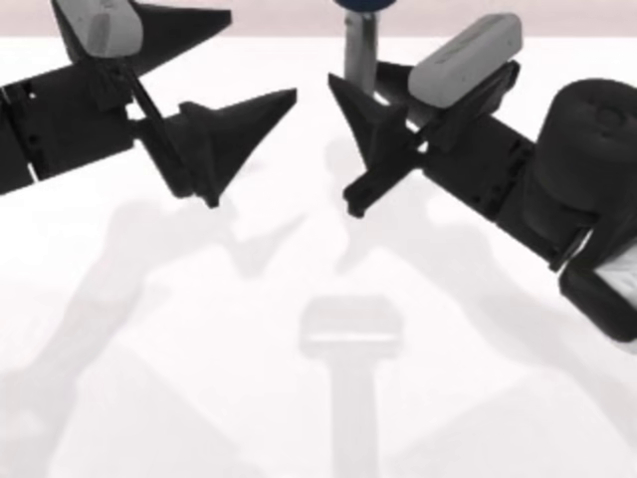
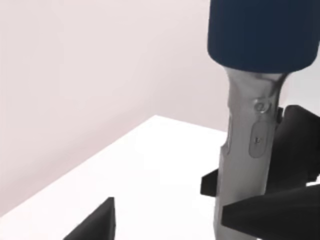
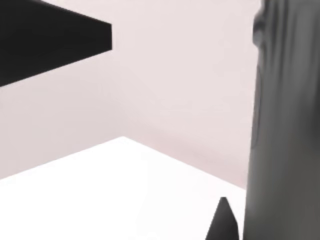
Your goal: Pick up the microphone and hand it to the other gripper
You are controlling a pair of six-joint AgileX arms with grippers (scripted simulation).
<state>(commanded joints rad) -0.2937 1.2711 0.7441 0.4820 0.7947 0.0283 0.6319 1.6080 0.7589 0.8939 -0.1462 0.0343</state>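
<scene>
The microphone (image 1: 359,55) stands upright above the far middle of the table, navy head (image 2: 262,32) up and grey handle (image 2: 247,160) down. My right gripper (image 1: 366,88), reaching in from the right, is shut on the handle; in the left wrist view its black fingers (image 2: 295,145) flank the handle. In the right wrist view the handle (image 3: 285,130) fills one side beside one fingertip (image 3: 223,222). My left gripper (image 1: 261,55) is open, just left of the microphone and apart from it. In its wrist view one of the right gripper's fingers (image 2: 270,215) crosses in front of the handle's lower end.
The white table (image 1: 318,299) carries only shadows of the arms and the microphone. A pale pink wall (image 1: 279,15) rises behind the table's far edge. One finger of the left gripper (image 3: 50,45) shows in the right wrist view.
</scene>
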